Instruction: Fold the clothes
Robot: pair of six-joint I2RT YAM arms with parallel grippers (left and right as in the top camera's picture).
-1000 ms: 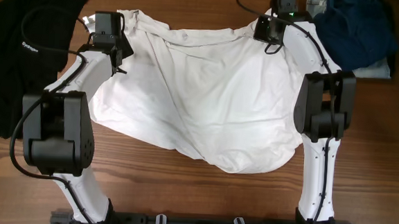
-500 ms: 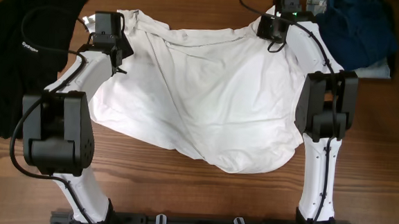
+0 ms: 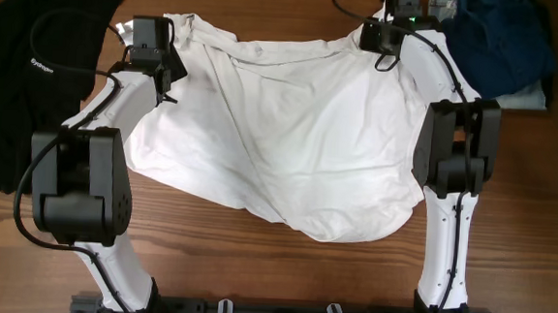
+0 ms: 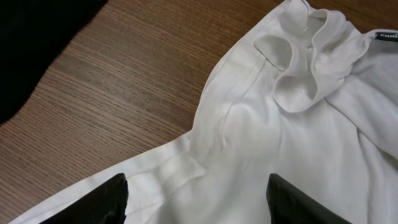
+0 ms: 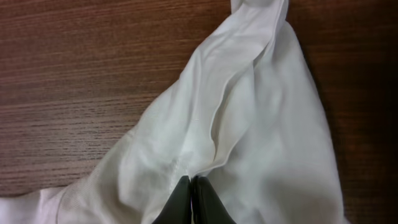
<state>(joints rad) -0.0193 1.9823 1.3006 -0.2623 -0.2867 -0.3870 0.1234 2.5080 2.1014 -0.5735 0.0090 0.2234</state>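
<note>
The white T-shirt (image 3: pixel 290 128) lies spread and wrinkled across the middle of the table, with white lettering showing on a dark neck label. My left gripper (image 3: pixel 152 44) hovers over its upper left part. In the left wrist view the gripper (image 4: pixel 202 208) is open, its fingers (image 4: pixel 112 200) wide apart over a shoulder seam, near the bunched collar (image 4: pixel 298 74). My right gripper (image 3: pixel 383 35) is at the shirt's upper right corner. In the right wrist view it (image 5: pixel 193 199) is shut on a fold of the shirt (image 5: pixel 249 124). The black garment (image 3: pixel 32 64) with small white text lies at the far left.
A dark blue garment (image 3: pixel 500 39) is piled at the back right on something pale. The black garment also shows at the top left of the left wrist view (image 4: pixel 37 37). Bare wooden table (image 3: pixel 253 271) runs along the front, in front of the shirt.
My right gripper has shifted slightly back and to the right with the shirt's corner in it. The left arm and the garments have not visibly moved.
</note>
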